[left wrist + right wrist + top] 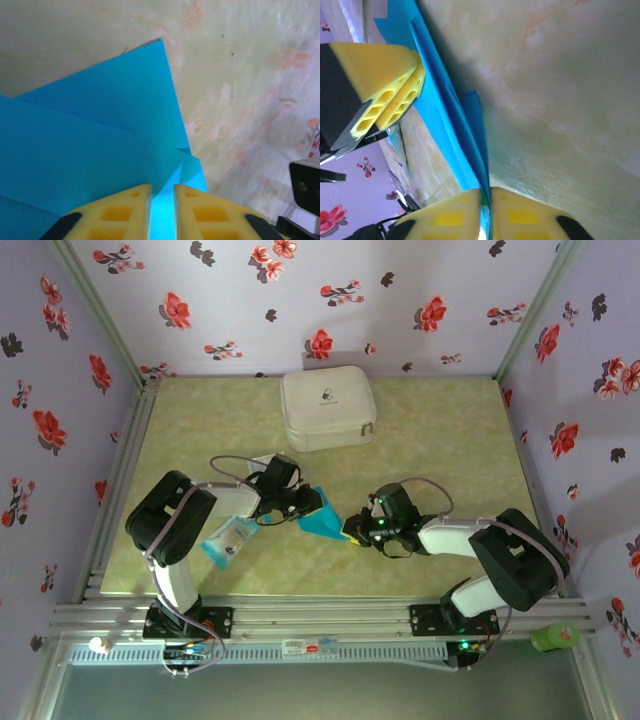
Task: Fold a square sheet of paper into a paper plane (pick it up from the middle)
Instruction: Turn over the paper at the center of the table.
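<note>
Left gripper is part open and right gripper clamps an edge of the thin, partly folded bright blue paper sheet, mid-way across the pale green table. Pulling could tear it or distort creases.

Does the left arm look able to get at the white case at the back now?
Probably not yet. The way to the white case looks free, but the left gripper is part open over the blue paper and the right gripper is shut on it.
</note>
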Motion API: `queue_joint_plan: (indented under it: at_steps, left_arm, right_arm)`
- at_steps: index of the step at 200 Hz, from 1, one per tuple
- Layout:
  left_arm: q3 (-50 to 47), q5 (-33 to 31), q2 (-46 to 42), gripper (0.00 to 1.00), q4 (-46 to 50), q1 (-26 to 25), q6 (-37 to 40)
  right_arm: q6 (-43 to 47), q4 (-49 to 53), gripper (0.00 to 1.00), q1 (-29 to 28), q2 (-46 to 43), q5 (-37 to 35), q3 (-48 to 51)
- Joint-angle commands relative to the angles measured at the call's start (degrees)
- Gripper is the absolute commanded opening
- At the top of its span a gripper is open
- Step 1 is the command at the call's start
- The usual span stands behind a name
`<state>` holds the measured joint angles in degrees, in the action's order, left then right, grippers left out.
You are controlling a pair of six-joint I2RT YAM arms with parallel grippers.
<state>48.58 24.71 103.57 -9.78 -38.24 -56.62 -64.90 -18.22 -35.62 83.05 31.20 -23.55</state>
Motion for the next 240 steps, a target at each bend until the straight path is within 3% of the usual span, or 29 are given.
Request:
queue_joint_plan:
  at_steps: [1, 56, 132, 156, 185, 208, 240]
  left_arm:
    - [-0.67, 0.32, -3.45, 0.23, 0.57, 0.44, -0.5]
    - [-2.43, -1.13, -11.6, 0.32, -0.35, 0.45, 0.17]
    - [-1.68, -13.8, -25.97, 0.41, 9.17, 0.72, 4.98]
    - [-2.06, -17.47, -29.07, 0.41, 11.94, 1.08, 5.42]
    - [-3.86, -21.25, -32.44, 0.42, 13.38, 1.75, 4.77]
    - [-5.19, -23.23, -34.77, 0.46, 14.07, 2.31, 4.42]
    - [-6.47, -23.05, -36.47, 0.48, 14.23, 3.12, 4.68]
  right_arm:
    - [0.61, 0.07, 0.08, -0.07, -0.8, -1.09, 0.43]
    - [9.25, 12.51, 0.0, 0.02, -10.91, -6.57, -1.62]
    - [31.47, 46.21, 0.0, -0.23, -32.44, -28.91, -13.4]
    - [35.21, 55.56, 0.0, -1.32, -31.37, -37.08, -19.85]
    - [39.52, 63.34, 0.0, -7.32, -26.19, -48.31, -26.63]
    - [40.83, 67.34, 0.0, -12.5, -20.66, -58.08, -30.51]
    - [40.65, 68.14, 0.0, -16.3, -14.51, -64.32, -32.18]
